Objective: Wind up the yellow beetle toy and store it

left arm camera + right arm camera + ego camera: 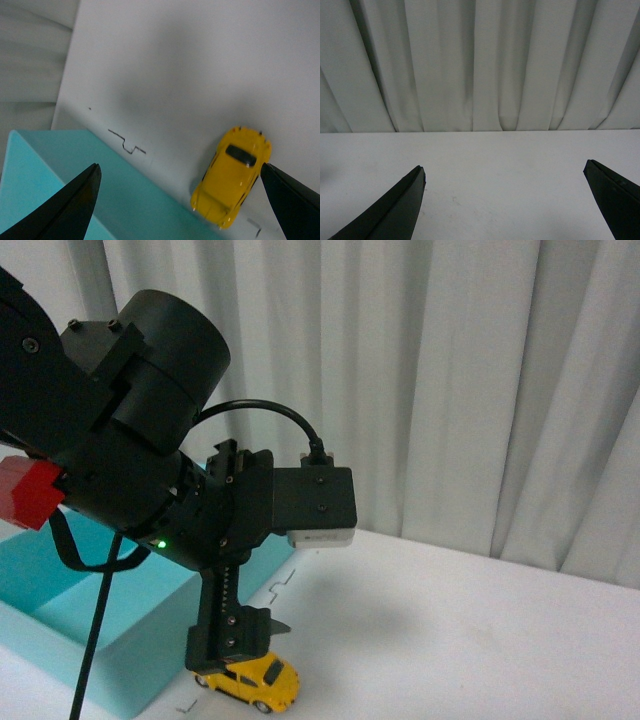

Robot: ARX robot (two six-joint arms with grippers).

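Note:
The yellow beetle toy stands on the white table beside the wall of a teal box. My left gripper hangs right above it, pointing down. In the left wrist view the left gripper is open. The yellow beetle toy lies between the fingers, close against one fingertip and far from the other. My right gripper is open over bare table with nothing between its fingers; the front view does not show it.
The teal box has an open top, and its rim runs under the left gripper's span. A zigzag black mark sits on the table near the box. A pale curtain hangs behind the white table.

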